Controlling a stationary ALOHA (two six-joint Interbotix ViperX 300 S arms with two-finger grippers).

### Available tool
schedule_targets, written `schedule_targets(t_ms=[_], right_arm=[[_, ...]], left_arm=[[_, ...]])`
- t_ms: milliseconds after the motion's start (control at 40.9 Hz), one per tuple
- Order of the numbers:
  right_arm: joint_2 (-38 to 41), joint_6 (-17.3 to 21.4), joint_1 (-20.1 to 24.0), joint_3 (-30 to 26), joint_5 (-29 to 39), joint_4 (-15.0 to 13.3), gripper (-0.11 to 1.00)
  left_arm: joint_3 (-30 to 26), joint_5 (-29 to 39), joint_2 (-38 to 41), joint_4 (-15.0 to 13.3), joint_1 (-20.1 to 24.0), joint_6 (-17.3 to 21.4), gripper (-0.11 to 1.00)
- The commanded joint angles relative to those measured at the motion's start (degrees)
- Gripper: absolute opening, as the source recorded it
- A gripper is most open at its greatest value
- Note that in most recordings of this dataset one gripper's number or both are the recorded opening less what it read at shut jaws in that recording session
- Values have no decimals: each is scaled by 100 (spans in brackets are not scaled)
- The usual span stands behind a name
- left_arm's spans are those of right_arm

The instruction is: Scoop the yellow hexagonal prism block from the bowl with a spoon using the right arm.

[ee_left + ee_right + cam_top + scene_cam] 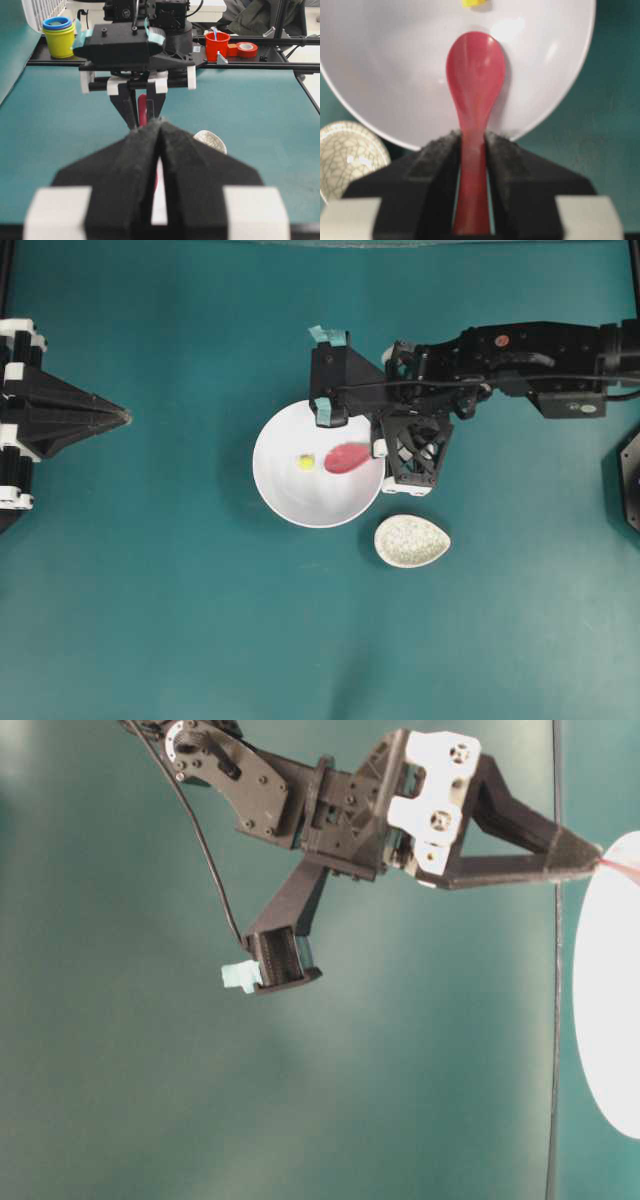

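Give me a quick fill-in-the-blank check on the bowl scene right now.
1. The right gripper is shut on the ____.
2. The yellow hexagonal prism block lies in the ____.
3. The spoon's scoop is over the bowl, its inside ____.
4. The speckled dish sits ____ the bowl.

Missing: spoon; bowl; empty; beside

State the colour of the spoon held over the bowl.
Pink-red; the spoon shows best in the right wrist view.

The right arm (520,355) is stretched in from the right edge, its wrist bent downward. The right pincer (472,145) is clamped on a red handle between its padded fingers (437,155). The left pincer (122,417) is held level at the left edge, its jaws pressed together.
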Motion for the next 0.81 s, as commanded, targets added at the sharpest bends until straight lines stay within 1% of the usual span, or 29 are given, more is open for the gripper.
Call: schedule_targets(t_ms=[0, 343, 783], right_arm=[[-35, 0, -9, -185, -123, -9, 23], [141, 0, 18, -290, -343, 0, 23], [149, 0, 18, -316, -694, 26, 23]], left_arm=[[-158, -62, 53, 9, 9, -9, -1], [-158, -62, 53, 9, 9, -9, -1], [-158, -62, 53, 18, 9, -9, -1]])
